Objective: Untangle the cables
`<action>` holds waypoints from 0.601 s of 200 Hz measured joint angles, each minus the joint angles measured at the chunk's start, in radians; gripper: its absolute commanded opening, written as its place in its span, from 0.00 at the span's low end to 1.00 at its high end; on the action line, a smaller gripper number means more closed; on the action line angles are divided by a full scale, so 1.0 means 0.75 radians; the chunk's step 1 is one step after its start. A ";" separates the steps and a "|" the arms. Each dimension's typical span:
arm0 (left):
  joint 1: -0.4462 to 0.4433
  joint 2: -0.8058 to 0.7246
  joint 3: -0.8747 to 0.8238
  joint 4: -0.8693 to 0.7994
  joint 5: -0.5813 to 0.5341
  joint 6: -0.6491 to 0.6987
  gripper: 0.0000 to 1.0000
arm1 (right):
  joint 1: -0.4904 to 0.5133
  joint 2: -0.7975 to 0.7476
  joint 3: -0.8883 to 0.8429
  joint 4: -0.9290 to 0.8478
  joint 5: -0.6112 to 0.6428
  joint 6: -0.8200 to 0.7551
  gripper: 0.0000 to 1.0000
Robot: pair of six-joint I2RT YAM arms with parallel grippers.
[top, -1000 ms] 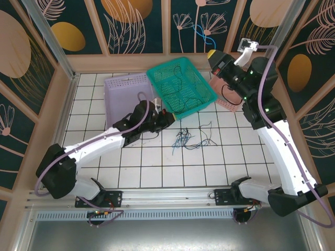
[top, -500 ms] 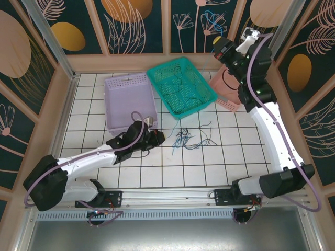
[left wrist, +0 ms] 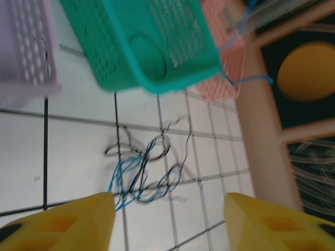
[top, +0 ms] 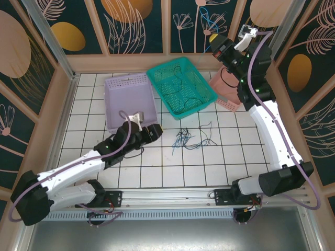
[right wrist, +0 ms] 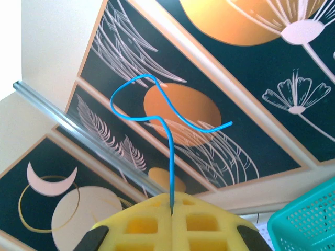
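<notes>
On the near side of the teal basket [top: 159,95], off its left corner, the left gripper [top: 156,133] hangs low over the tiles with its jaws spread wide. The left wrist view shows the yellow fingers [left wrist: 68,222] far apart with nothing between them. Just in front of the basket's near corner lies the tangle of cables [top: 188,140], blue and black strands looped through one another on the white floor (a few loose ends trail off to the right). A thin black wire [top: 179,83] lies inside the basket. The lavender basket [top: 131,99] sits just beside its left side, the pink basket [top: 225,94] at its right. Beyond the basket's far right corner, raised against the wall panel, the right gripper [top: 213,41] has its jaws pressed together on a single blue cable [right wrist: 162,120], which rises from the fingertips and curls.
</notes>
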 measured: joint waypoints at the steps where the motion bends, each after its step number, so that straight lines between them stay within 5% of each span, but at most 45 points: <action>1: 0.000 -0.002 0.007 -0.005 -0.008 0.001 0.67 | 0.000 -0.001 0.000 -0.004 -0.003 -0.003 0.00; 43: 0.009 -0.079 0.397 -0.147 -0.206 0.269 0.77 | 0.000 -0.060 0.000 -0.070 -0.065 -0.043 0.00; 120: 0.020 0.332 0.953 -0.153 -0.128 0.778 0.90 | 0.098 -0.050 0.166 -0.142 -0.141 -0.050 0.00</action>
